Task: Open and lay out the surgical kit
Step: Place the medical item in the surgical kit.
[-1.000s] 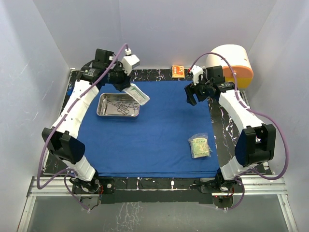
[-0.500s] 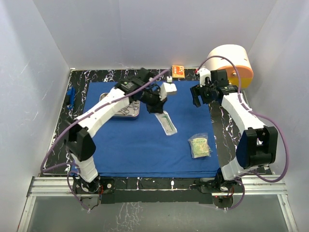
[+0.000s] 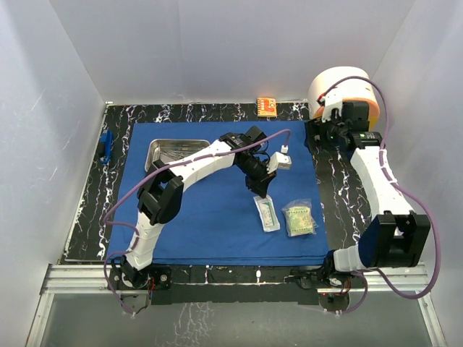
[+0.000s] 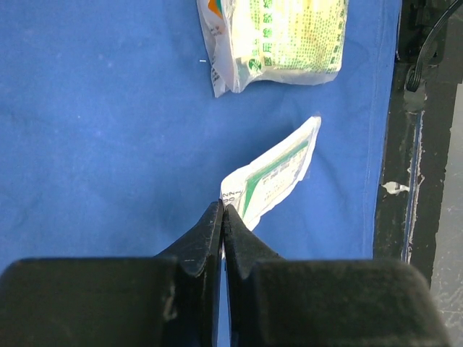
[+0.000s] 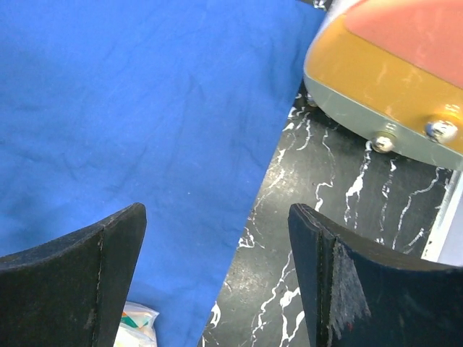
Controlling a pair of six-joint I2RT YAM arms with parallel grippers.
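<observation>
The surgical kit's royal-blue cloth (image 3: 210,210) lies spread flat over the table. Its steel tray (image 3: 173,152) with slim instruments sits at the cloth's far left. My left gripper (image 3: 258,192) (image 4: 223,210) reaches across to the right half of the cloth, shut on one end of a flat white-and-green packet (image 3: 268,215) (image 4: 273,176). A second, green-printed packet (image 3: 299,219) (image 4: 278,36) lies just to the right of it. Open and holding nothing, my right gripper (image 3: 316,139) (image 5: 217,213) hovers over the cloth's (image 5: 130,94) far right edge.
A big cream-and-orange cylinder (image 3: 347,94) (image 5: 391,79) stands at the far right corner, close behind my right wrist. A small orange box (image 3: 267,106) sits at the back edge. A small blue object (image 3: 105,145) lies on the black marbled table (image 3: 340,188) at the left.
My left arm has swung from the tray across to the right, carrying the flat packet down beside the green one. My right arm has drawn back toward the cylinder, its jaws slightly wider.
</observation>
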